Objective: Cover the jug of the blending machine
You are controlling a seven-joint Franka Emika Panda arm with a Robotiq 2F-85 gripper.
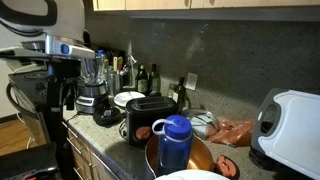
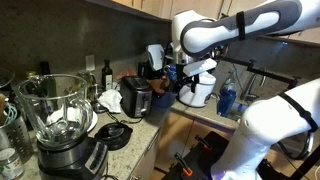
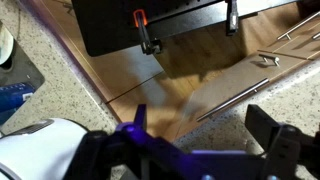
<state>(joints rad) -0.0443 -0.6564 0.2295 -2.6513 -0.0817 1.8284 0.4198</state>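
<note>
The jug [image 2: 58,112], at eight o'clock in an exterior view, is clear and glossy, on a shiny black plastic base [image 2: 72,160]. The toaster [image 2: 137,97] is smooth black. The counter [image 3: 45,75] looks like speckled stone. At twelve o'clock in the wrist view is a black panel [image 3: 195,75]. The arm [image 2: 255,22] is glossy white plastic.
</note>
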